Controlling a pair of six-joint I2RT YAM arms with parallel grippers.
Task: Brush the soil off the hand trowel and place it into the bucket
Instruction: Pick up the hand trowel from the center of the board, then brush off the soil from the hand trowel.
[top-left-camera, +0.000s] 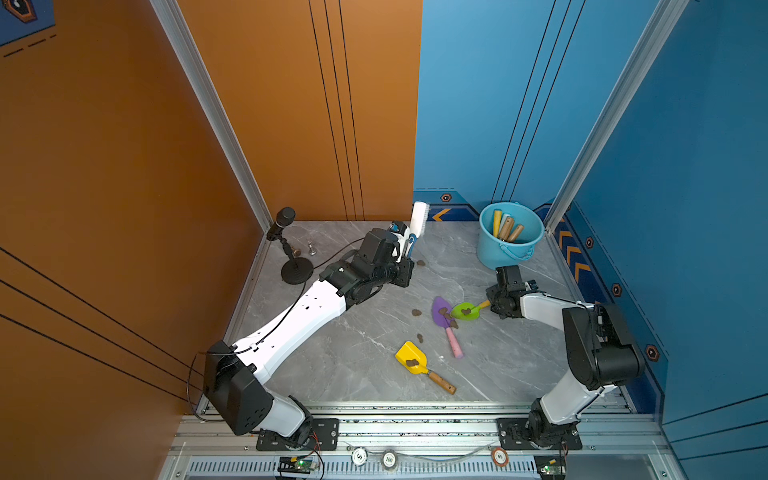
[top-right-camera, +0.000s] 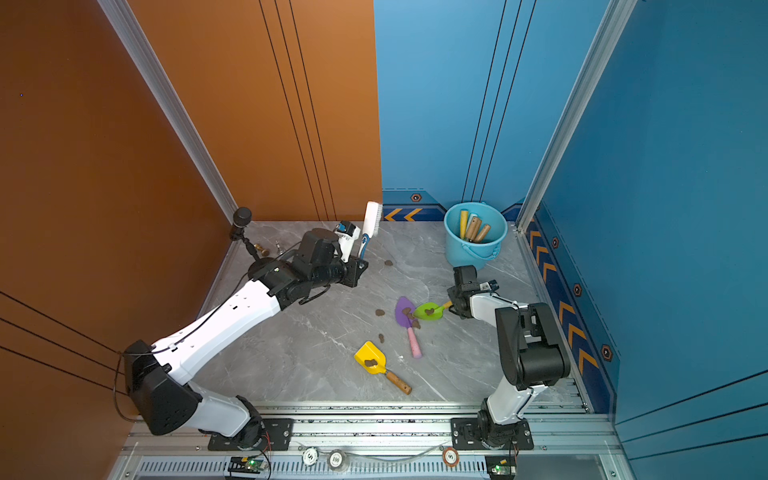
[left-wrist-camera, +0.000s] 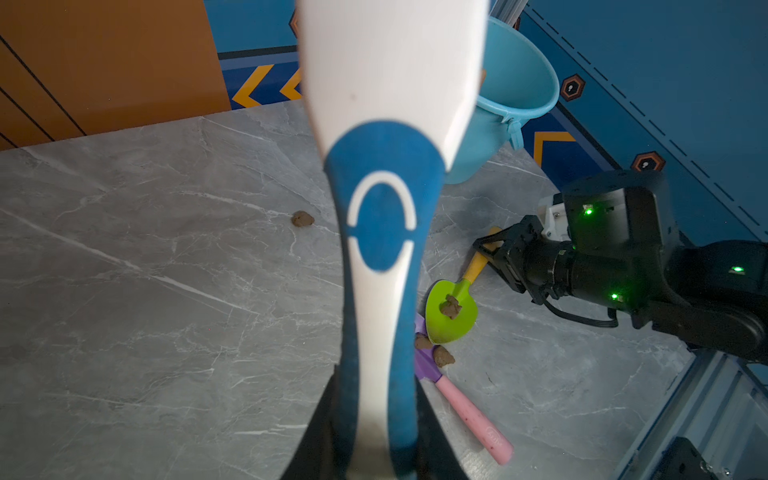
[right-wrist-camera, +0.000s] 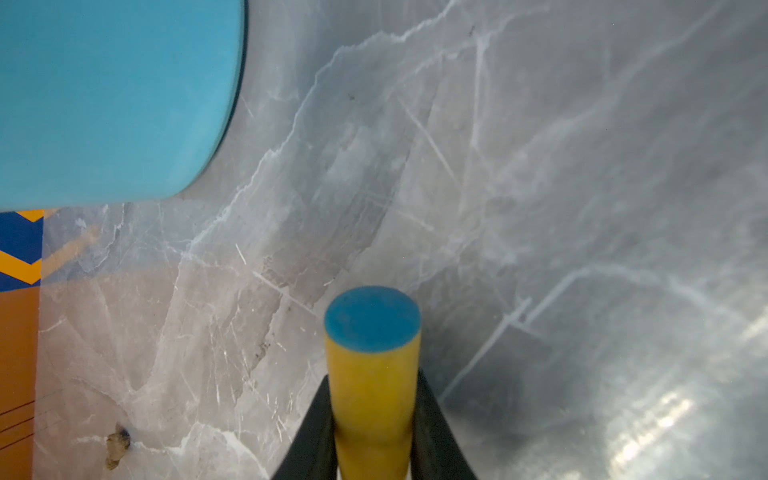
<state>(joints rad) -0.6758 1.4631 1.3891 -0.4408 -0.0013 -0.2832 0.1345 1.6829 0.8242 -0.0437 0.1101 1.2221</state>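
Left pincer (top-left-camera: 407, 250): clamped on brush (top-left-camera: 419, 218), head up, waiting.
Right pincer (right-wrist-camera: 374, 407): gripping green trowel (top-left-camera: 466, 311) by its handle (blade free for brushing, soil lump (left-wrist-camera: 451, 306) aboard).

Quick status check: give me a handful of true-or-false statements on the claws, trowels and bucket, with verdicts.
1. The right claw is shut on the green trowel's yellow handle. True.
2. The green trowel's blade is clean. False: a soil lump sits on it.
3. The left claw holds the brush. True.
4. The bucket is empty. False: several tool handles stand in it.
5. The purple trowel is lifted off the table. False: it lies on the table.
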